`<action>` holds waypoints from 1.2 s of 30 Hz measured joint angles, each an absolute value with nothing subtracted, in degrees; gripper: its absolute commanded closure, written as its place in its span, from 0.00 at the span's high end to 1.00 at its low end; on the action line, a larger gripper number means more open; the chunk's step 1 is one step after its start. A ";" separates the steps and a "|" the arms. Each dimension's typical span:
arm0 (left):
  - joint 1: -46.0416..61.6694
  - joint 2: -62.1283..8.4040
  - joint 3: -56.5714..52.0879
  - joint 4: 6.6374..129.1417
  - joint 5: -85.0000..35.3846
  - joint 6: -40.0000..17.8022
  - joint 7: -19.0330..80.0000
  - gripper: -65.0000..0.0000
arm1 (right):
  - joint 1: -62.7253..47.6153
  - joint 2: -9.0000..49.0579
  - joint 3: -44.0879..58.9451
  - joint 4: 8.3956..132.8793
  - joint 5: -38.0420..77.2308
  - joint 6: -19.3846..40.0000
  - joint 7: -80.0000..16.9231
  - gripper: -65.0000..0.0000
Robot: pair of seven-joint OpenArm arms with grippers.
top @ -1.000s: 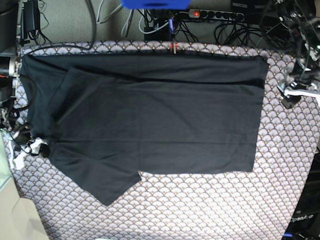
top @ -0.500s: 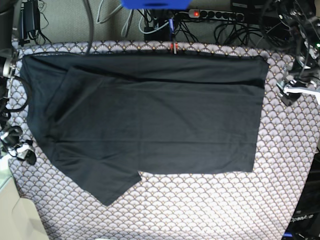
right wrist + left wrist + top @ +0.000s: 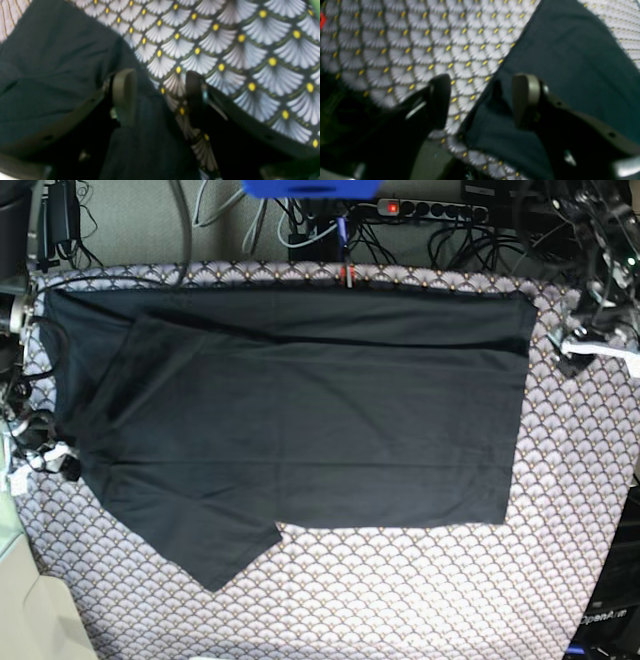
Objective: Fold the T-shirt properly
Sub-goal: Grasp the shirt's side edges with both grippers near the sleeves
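The T-shirt (image 3: 300, 410), soft matte dark cloth, lies flat on the fan-scale tablecloth (image 3: 420, 590), 1 sleeve pointing toward the near edge. The left gripper (image 3: 481, 100) has its 2 smooth rounded jaws apart, empty and high above the table beside the shirt. The right gripper (image 3: 160, 95) has its jaws apart too, straddling a rumpled shirt edge.

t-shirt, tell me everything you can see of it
The t-shirt is plain, very dark, soft cloth with no print. It lies flat and spread out on the patterned tablecloth, with its far long edge folded over into a band and one short sleeve sticking out at the near left of the base view. The open left hand hovers high beside it, and the open right hand straddles one of its edges; neither has closed on it.
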State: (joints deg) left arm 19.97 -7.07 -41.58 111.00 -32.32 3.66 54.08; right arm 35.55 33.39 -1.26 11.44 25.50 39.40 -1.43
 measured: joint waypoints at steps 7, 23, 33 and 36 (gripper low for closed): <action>20.34 -5.74 -41.69 111.02 -32.47 3.57 53.60 0.58 | 33.74 32.91 -2.04 11.46 25.96 39.42 0.03 0.51; 21.08 -5.69 -41.69 111.02 -32.47 3.60 53.58 0.58 | 32.18 30.81 -7.33 12.40 28.40 39.27 3.99 0.50; 20.86 -5.72 -41.69 111.02 -32.42 3.62 53.58 0.58 | 32.18 30.63 -7.49 12.47 28.36 39.29 3.66 0.27; 20.47 -5.69 -41.69 111.02 -32.45 3.64 53.52 0.58 | 32.16 30.61 -7.49 12.47 28.36 39.31 3.31 0.15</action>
State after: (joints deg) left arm 20.47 -5.69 -41.69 111.02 -32.45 3.64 53.52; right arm 32.16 30.61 -7.49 12.47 28.36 39.31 3.31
